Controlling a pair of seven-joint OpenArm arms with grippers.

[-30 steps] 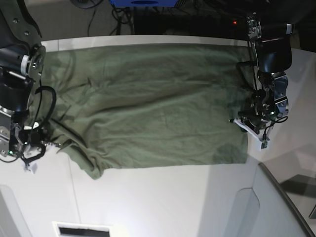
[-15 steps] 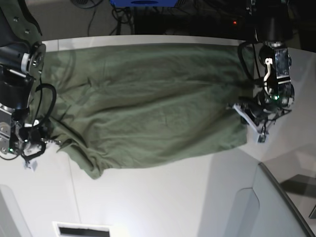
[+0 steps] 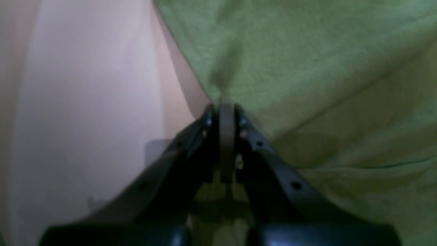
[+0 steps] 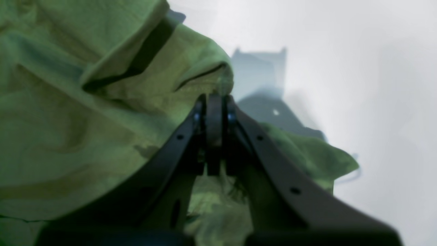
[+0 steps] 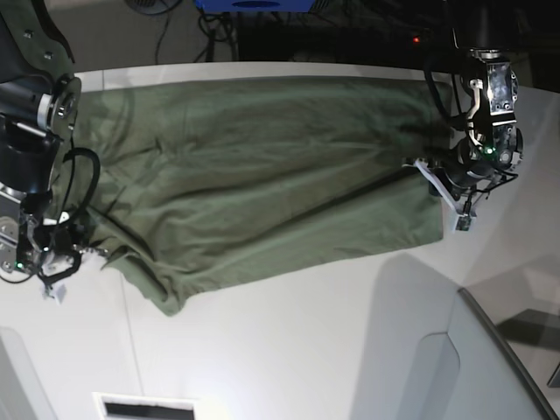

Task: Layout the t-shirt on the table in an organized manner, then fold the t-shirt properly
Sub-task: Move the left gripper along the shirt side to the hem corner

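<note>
The t-shirt [image 5: 254,184] lies spread across the far part of the table [image 5: 289,350] (one long crease running through its middle), its one side edge pinched in the closed left gripper [image 5: 430,178] and the opposite bunched edge clamped by the right gripper [image 5: 87,254].

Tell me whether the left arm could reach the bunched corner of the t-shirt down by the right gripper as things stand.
Probably not. The left gripper is shut on the t-shirt at the opposite end, and the bunched corner lies across the table beside the right gripper, which is shut on the cloth too.
</note>
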